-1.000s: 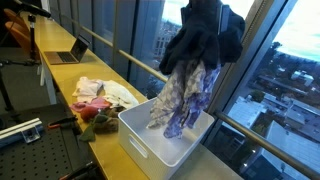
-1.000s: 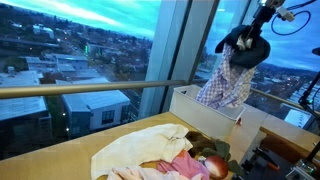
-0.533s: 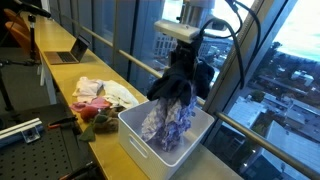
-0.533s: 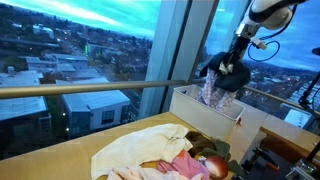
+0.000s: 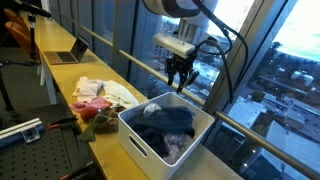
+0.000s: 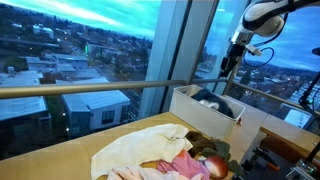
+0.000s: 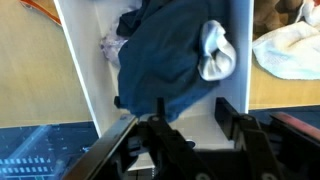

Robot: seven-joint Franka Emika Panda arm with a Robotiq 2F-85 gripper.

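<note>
Gripper: the gripper (image 5: 180, 78) hangs above the bin, its fingers apart and nothing between them; the wrist view (image 7: 192, 138) shows the same.
Garment: a dark blue garment (image 5: 164, 121) lies crumpled inside the bin, directly below the gripper and apart from it.
Bin: the white bin (image 5: 138, 143) stands on the table's end by the window (image 6: 188, 104).
With it: a pale patterned cloth (image 7: 111, 45) shows under the garment.
Nearby: a clothes pile (image 5: 100, 94) lies beside the bin.
</note>
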